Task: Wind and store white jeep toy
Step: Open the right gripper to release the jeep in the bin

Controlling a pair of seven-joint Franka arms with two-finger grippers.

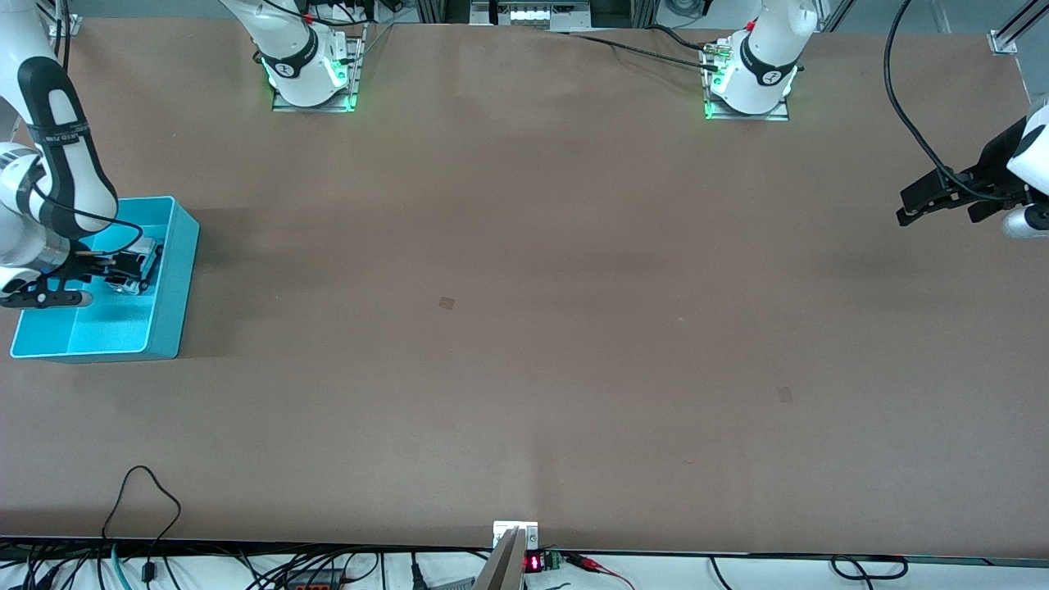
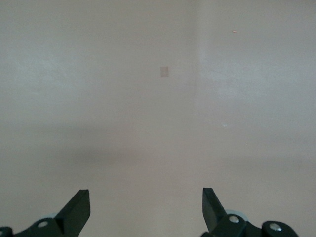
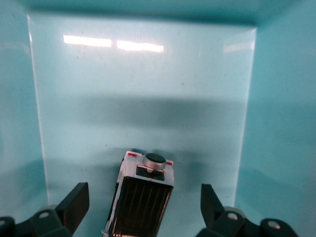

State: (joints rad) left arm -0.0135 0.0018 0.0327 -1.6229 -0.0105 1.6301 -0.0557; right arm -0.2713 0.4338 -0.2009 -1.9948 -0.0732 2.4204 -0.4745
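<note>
White jeep toy (image 3: 140,200) in turquoise bin (image 1: 176,279).

The jeep (image 3: 142,197) is a small white toy car with a black ribbed rectangular roof panel, silvery sides, small red marks at the corners of one end and a round dark knob on top at that end. It lies inside the turquoise bin (image 1: 176,279), resting upright on the bin's floor, roof up. The bin stands at the right arm's end of the counter. In the front view the jeep (image 1: 138,266) sits in the part of the bin farther from the front camera. It lies between the spread fingers (image 3: 73,205) of the right pincer (image 3: 143,207), with a clear gap on each side, touching neither
</note>
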